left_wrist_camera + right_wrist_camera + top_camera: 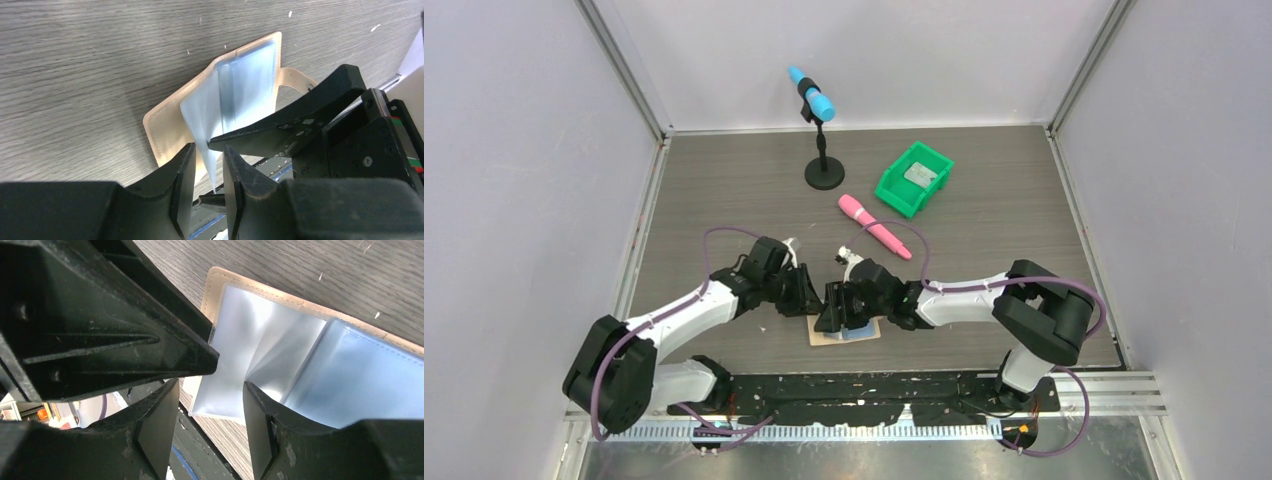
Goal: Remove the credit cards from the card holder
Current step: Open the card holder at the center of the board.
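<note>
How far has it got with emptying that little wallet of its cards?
Done: the card holder lies open on the table, and a grey card seems to lie in the green bin. In hand: both tools are at its clear sleeves, the left tool astride one, the right tool open over them. Left: a bluish card looks to be inside a sleeve, not yet out.

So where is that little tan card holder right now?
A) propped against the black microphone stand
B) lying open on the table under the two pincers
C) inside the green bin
B: the card holder lies open on the table, clear sleeves fanned up, with the left pincer and right pincer right at it.
</note>
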You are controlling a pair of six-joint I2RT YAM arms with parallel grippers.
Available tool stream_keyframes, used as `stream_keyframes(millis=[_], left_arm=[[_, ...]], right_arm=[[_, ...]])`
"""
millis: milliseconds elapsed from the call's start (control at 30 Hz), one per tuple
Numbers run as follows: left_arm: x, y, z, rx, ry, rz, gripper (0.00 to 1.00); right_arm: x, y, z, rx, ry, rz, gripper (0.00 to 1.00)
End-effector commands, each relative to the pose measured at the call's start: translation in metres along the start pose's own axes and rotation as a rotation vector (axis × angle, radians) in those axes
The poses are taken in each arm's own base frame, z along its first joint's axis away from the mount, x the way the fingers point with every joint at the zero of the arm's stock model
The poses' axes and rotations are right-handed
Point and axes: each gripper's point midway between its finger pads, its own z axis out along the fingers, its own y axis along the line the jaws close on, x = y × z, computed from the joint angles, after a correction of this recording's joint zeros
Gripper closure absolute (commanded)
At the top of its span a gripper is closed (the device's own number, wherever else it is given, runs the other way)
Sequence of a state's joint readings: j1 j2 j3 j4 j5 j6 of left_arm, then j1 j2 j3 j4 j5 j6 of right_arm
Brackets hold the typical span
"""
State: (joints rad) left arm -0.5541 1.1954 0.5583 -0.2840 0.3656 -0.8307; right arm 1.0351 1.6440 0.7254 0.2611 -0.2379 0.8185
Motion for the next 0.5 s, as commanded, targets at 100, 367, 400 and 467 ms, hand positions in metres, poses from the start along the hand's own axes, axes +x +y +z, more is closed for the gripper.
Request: stream_keyframes(millis=[100,367,400,467], left_arm=[[-0.011,0.014,0.004,-0.095,-0.017,0.049,0.74],[-0.003,0.031,0.012,-0.148,0.021,0.048,0.8],[-0.003,0.032,0.012,-0.153,0.023,0.049,0.8],[-0.003,0.034,0.012,-0.162,0.019,0.052,0.81]], right_arm=[[-0.013,0.008,-0.018,-0.002,-0.063,-0.02,0.42],[-0.035,-0.007,-0.051,0.066,-0.147,-0.051,0.42],[-0.036,-0.015,-0.054,0.087,-0.152,-0.04,0.43],[-0.04,-0.027,-0.059,0.118,-0.166,-0.026,0.46]])
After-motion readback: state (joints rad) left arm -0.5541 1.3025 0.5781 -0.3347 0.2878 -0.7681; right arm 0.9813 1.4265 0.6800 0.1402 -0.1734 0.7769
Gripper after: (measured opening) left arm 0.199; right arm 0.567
